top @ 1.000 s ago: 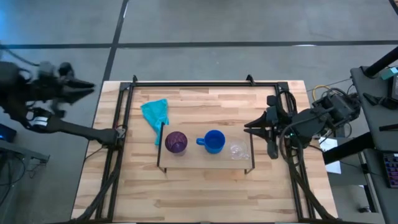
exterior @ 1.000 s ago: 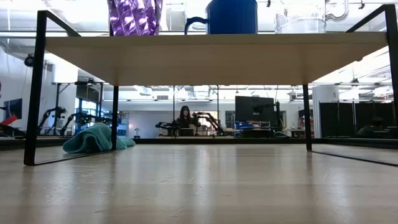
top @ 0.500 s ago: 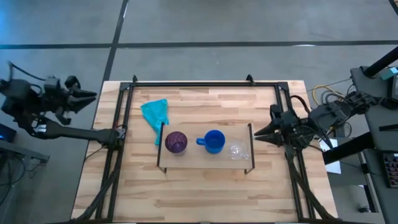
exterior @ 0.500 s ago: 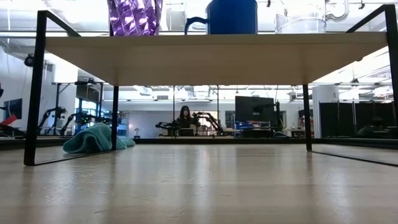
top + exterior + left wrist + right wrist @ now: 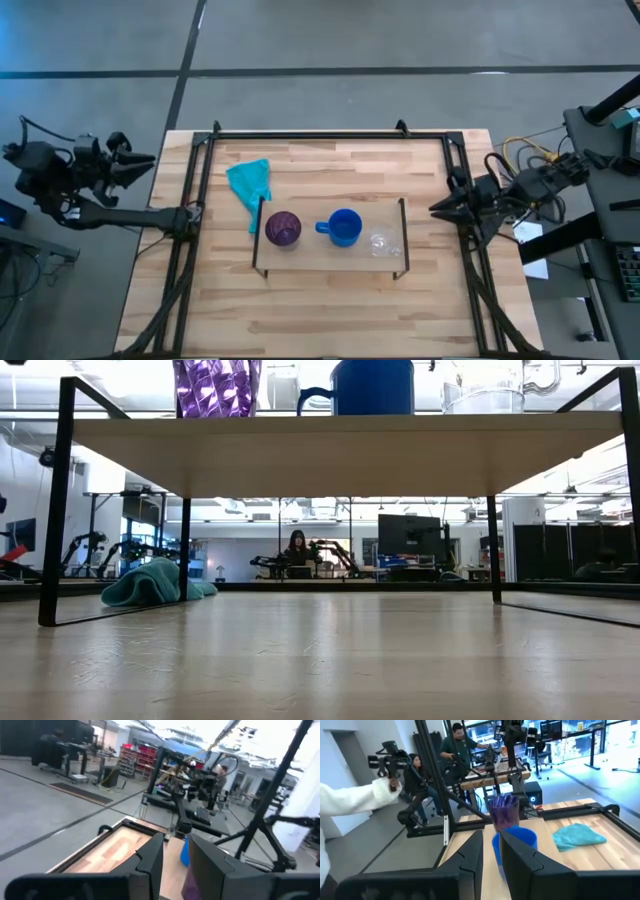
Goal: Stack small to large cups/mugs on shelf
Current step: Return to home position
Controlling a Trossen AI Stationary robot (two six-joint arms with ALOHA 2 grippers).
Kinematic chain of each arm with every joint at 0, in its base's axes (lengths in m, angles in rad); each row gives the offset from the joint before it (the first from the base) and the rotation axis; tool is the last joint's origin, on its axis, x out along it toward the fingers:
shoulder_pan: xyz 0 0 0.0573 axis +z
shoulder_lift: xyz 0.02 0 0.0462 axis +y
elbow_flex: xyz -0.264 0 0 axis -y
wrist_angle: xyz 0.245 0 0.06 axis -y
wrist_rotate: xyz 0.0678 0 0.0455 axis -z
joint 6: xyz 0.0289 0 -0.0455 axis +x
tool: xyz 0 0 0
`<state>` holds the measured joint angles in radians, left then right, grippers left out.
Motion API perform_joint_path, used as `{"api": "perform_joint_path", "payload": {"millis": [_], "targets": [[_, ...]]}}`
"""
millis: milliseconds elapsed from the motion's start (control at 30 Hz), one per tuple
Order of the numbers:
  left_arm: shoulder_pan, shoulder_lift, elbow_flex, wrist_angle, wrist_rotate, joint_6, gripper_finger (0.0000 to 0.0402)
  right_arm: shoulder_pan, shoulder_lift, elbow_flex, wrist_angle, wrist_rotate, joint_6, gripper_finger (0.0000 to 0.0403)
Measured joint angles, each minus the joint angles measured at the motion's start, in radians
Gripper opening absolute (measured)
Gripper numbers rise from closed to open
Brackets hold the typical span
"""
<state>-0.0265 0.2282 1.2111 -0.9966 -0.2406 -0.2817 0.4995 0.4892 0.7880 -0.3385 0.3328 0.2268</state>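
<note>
Three vessels are shown upright in a row on the shelf (image 5: 312,259), a low light-wood board that stands on thin black legs in the middle of the worktop (image 5: 330,315). The purple cup (image 5: 283,229) is placed toward the left end. The blue mug (image 5: 344,228) is placed in the middle, its handle turned toward the purple cup. The small clear glass cup (image 5: 380,242) is placed toward the right end, close to the wire leg (image 5: 403,228) there. No vessel is seen touching its neighbour.

The left pincer (image 5: 148,159) is held just off the left edge of the worktop, and the right pincer (image 5: 434,209) at its right edge. Both are well apart from the shelf. In each wrist view the fingers are seen narrowly parted, with nothing between them.

The placing is judged complete; only the parking of the arms is judged to be left. The main hazard is judged to lie on the right. If the right arm were swung inward, the near wire leg could be struck, the light shelf jolted, and the glass cup, nearest that end, tipped or pushed off. The loose cables (image 5: 520,152) beside the right arm could be snagged and the arm jerked. The teal cloth (image 5: 250,182) lies by the far left leg; whether it touches cannot be told. If dragged, it could pull the shelf askew.
</note>
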Motion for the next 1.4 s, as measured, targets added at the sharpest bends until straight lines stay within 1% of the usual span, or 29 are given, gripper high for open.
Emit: {"api": "perform_joint_path", "payload": {"millis": [200,467,533,600,667,767,900,1067,1233,1400], "targets": [[0.000,-0.070,-0.080,0.002,-0.030,0.000,0.0077,0.000,-0.121,-0.110,0.014,0.000,-0.001,0.0059],[0.000,-0.190,-0.189,0.049,-0.039,-0.011,0.0077,0.000,-0.251,-0.214,0.015,-0.004,-0.018,0.0059],[0.000,-0.194,-0.213,0.048,-0.059,-0.030,0.0077,0.000,-0.285,-0.241,0.017,-0.004,-0.017,0.0059],[0.000,-0.194,-0.220,0.003,-0.064,-0.043,0.0077,0.000,-0.319,-0.269,0.014,-0.004,0.000,0.0059],[0.000,-0.187,-0.218,0.030,-0.069,-0.047,0.0077,0.000,-0.358,-0.299,0.015,-0.004,0.012,0.0059],[0.000,-0.178,-0.235,0.010,-0.068,-0.041,0.0077,0.000,-0.412,-0.347,0.017,-0.003,0.015,0.0059],[0.000,-0.192,-0.250,0.024,-0.070,-0.051,0.0077,0.000,-0.480,-0.411,0.043,-0.003,0.016,0.0059],[0.000,-0.192,-0.265,0.031,-0.078,-0.053,0.0077,0.000,-0.487,-0.475,0.085,0.000,0.028,0.0059],[0.000,-0.194,-0.291,0.071,-0.083,-0.026,0.0077,0.000,-0.489,-0.539,0.096,0.001,0.112,0.0059],[0.000,-0.195,-0.328,0.138,-0.085,0.000,0.0077,0.000,-0.489,-0.603,0.201,0.000,0.109,0.0059]]}}
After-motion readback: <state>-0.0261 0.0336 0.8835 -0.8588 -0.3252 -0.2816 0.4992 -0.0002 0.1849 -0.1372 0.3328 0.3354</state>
